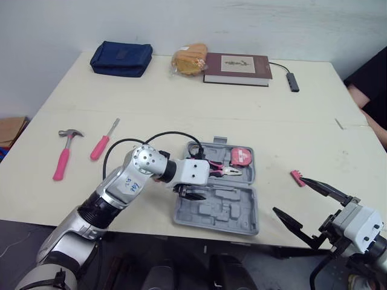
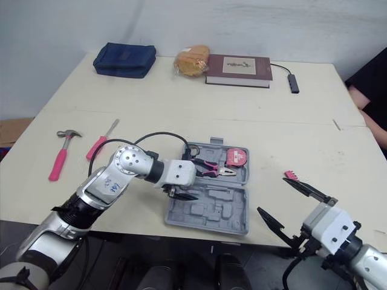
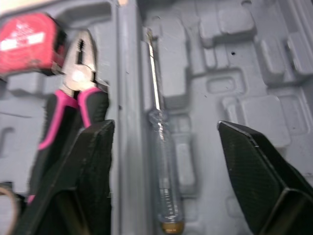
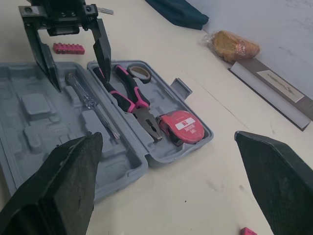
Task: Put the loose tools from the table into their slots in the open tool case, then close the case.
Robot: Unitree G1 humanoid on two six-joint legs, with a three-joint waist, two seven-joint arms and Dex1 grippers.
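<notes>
R pincer [image 1: 288, 194]: nearest, at front edge of surface [image 1: 181, 103], R of case; spread wide, holding nothing.
L pincer [image 1: 191, 194]: over the open case, fingers apart, one each side of clear-handled screwdriver [image 3: 164, 161], not gripping it.
Case [image 1: 242, 217]: grey, lid flat open, near front edge. Clear-handled screwdriver lies in near half, beside hinge.
Far half: pink/black pliers [image 1: 221, 170], red tape measure [image 1: 242, 156], tape roll [image 4: 139, 72].
Bit strip [image 1: 297, 177]: pink, loose, near case's R side.
Hammer [image 1: 63, 154] + pink screwdriver [image 1: 101, 144]: loose, well L of case, near each other.
Far end: blue pouch [image 1: 121, 58], bagged bread [image 1: 189, 58], book [image 1: 237, 68].
</notes>
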